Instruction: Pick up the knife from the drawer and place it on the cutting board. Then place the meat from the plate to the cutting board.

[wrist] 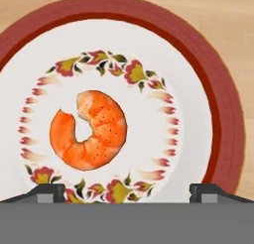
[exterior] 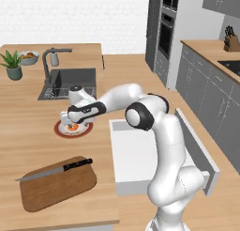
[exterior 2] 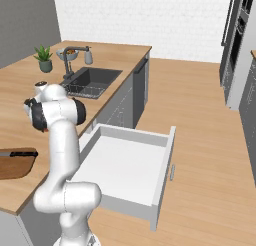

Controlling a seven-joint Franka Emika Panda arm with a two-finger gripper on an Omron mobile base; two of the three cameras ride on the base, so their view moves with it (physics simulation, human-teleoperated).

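Observation:
The round plate, white with a red-brown rim, lies on the counter near the sink, and the curled orange-red meat rests in its middle. My gripper hangs open straight above the plate, its fingertips wide apart to either side of the meat and clear of it. From the left base view the hand hovers over the plate. The knife lies across the brown cutting board near the counter's front edge. The drawer stands pulled out, its white inside bare.
The open drawer's grey front panel juts into the floor space right of the arm. Behind the plate are the sink and faucet. A potted plant and a grey bowl sit at the counter's far left.

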